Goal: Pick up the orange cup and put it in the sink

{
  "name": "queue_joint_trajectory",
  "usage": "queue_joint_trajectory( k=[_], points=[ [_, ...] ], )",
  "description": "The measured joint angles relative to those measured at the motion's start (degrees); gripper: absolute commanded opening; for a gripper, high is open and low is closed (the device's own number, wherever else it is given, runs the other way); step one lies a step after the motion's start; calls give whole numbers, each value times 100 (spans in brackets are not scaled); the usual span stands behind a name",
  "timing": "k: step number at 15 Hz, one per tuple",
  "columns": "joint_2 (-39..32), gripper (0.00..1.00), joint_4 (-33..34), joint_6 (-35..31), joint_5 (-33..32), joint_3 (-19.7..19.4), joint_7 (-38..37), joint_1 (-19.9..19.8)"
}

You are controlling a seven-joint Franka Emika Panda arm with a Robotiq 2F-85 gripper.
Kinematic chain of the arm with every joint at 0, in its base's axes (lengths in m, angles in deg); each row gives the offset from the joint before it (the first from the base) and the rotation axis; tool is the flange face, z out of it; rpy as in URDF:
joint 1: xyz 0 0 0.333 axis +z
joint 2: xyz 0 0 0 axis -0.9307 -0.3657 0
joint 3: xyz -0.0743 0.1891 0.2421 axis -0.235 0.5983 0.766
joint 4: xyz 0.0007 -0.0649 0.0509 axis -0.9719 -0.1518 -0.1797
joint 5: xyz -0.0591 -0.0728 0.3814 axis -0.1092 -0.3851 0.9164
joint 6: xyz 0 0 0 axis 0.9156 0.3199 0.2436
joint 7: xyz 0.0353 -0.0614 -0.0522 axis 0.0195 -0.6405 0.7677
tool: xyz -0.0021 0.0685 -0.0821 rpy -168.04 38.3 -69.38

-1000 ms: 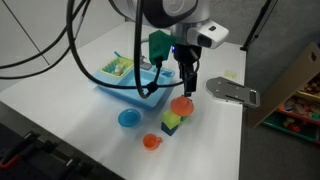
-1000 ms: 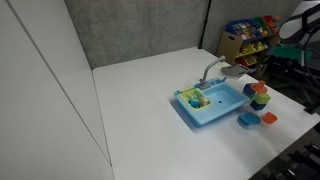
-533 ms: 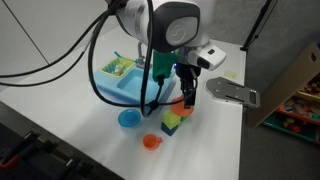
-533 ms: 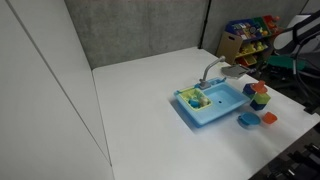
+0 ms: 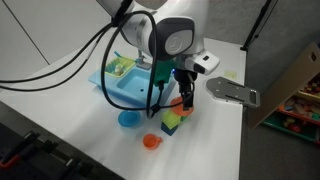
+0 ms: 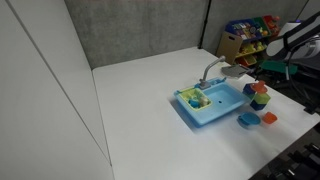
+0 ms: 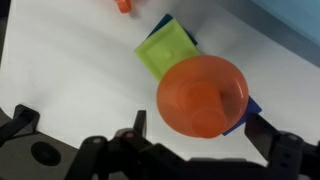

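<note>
The orange cup [image 5: 151, 142] is small and orange-red and stands alone on the white table, near the front edge; it also shows in an exterior view [image 6: 269, 118] and at the top edge of the wrist view [image 7: 122, 5]. The light-blue sink [image 5: 113, 88] with its grey faucet [image 6: 210, 70] is farther back, and shows in both exterior views [image 6: 222, 108]. My gripper [image 5: 187, 97] is open and low over a wider orange dish [image 7: 202, 95] that rests on green [image 7: 165, 50] and blue blocks. In the wrist view my gripper [image 7: 198, 124] straddles that dish, one finger on each side.
A small round blue dish [image 5: 128, 119] lies between the sink and the cup. A flat grey metal object [image 5: 232, 93] lies to the right of the gripper. Black cables hang over the sink. A toy shelf [image 6: 248, 35] stands past the table's edge.
My gripper has come down toward the wide orange dish on the blocks and stays open. The cup, the blue dish and the sink have not moved.
</note>
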Motion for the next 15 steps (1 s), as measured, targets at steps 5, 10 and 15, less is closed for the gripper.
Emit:
queue_joint_trajectory(
  k=[5, 10, 15],
  points=[
    [-149, 66, 87, -2, 0, -3, 0, 60],
    [-188, 23, 152, -2, 0, -12, 0, 102],
    [-69, 13, 150, -4, -148, -207, -1, 469]
  ],
)
